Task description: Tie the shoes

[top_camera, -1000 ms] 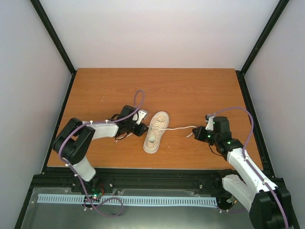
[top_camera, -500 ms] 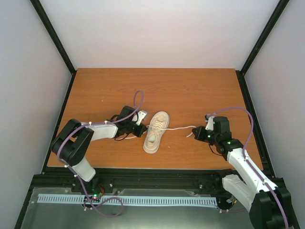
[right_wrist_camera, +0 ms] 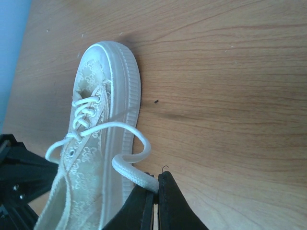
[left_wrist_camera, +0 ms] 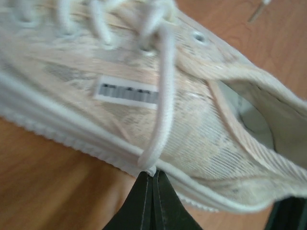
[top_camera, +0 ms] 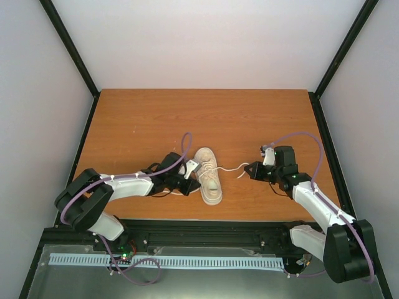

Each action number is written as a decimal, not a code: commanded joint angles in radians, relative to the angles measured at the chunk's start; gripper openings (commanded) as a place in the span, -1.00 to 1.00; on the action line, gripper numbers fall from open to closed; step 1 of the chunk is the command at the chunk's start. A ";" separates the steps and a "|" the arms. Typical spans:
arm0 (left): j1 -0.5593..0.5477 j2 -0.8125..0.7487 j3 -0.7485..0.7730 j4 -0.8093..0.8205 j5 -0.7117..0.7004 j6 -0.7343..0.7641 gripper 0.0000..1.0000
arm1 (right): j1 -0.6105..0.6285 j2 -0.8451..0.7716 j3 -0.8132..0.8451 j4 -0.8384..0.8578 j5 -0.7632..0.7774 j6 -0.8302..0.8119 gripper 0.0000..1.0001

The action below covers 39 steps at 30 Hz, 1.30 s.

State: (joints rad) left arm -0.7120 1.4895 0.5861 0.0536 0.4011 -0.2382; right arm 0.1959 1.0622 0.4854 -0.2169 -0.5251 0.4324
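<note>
Looking down from above, one cream sneaker (top_camera: 210, 176) lies on the wooden table (top_camera: 206, 118), nearer the front edge than the back, between two arms. The left gripper (top_camera: 195, 177) presses against its left side. The right gripper (top_camera: 249, 169) sits apart on the other side, joined to the shoe by a pale lace (top_camera: 232, 168). A purple cable (top_camera: 185, 144) arches over the left wrist.

From the left wrist, the sneaker (left_wrist_camera: 201, 129) fills the view, with a barcode label (left_wrist_camera: 126, 93) on its side. The left gripper (left_wrist_camera: 153, 189) has its jaws pressed together, pinching the end of one lace (left_wrist_camera: 162, 110) just below the sole rim.

From the right wrist, the sneaker (right_wrist_camera: 103, 120) lies on bare wood (right_wrist_camera: 225, 96), with the dark left gripper (right_wrist_camera: 19, 179) behind it. The right gripper (right_wrist_camera: 156, 203) is clamped tight on the second lace end (right_wrist_camera: 136, 175), which curls in a loop from the eyelets.
</note>
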 commanded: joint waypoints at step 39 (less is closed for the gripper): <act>-0.078 -0.127 0.056 0.133 -0.199 -0.175 -0.98 | 0.330 0.406 0.466 0.135 0.062 0.002 0.55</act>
State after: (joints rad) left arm -0.7860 1.3682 0.6182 0.1509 0.1913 -0.4015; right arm 0.5694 1.5513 1.0679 -0.0795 -0.5068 0.4091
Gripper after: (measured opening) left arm 0.021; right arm 0.753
